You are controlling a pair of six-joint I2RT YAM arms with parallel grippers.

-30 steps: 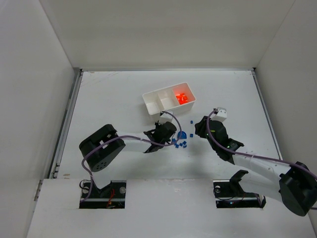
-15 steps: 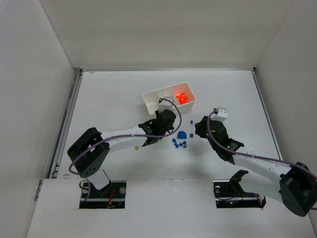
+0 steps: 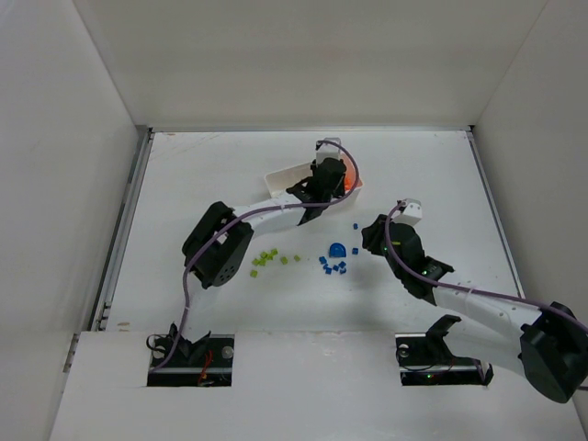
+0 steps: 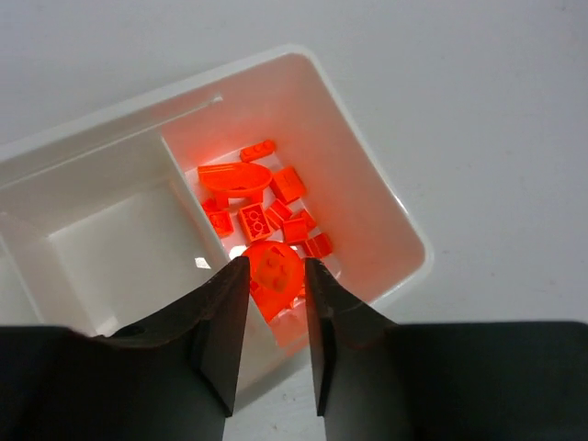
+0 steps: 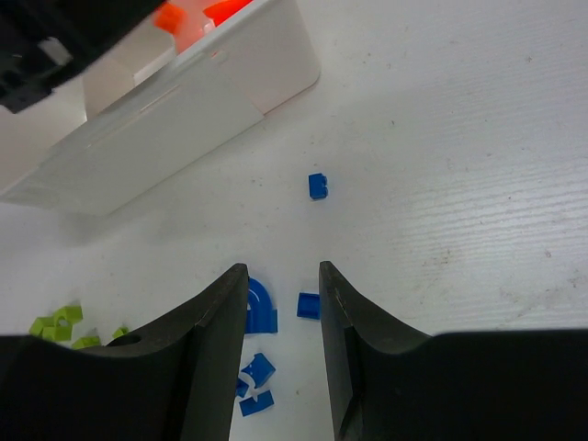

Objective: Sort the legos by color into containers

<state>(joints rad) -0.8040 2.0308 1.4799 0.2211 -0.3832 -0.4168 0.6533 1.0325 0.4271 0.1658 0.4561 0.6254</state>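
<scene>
- white tray (image 4: 119, 239) lies directly under the left claw (image 4: 276, 268); orange legos (image 4: 255, 220) sit in its end compartment, just ahead of the tips
- right claw (image 5: 282, 269) is released and empty; blue legos (image 5: 261, 310) lie on the table below it
- rounded orange piece (image 4: 273, 280) sits between the left claw's jaws; grasped or let go, cannot tell

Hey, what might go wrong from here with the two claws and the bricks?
The rounded orange piece sits between the tips of the left claw, near the tray wall; it may land outside. The right claw stands open over clustered blue bricks; closing may scatter them.
</scene>
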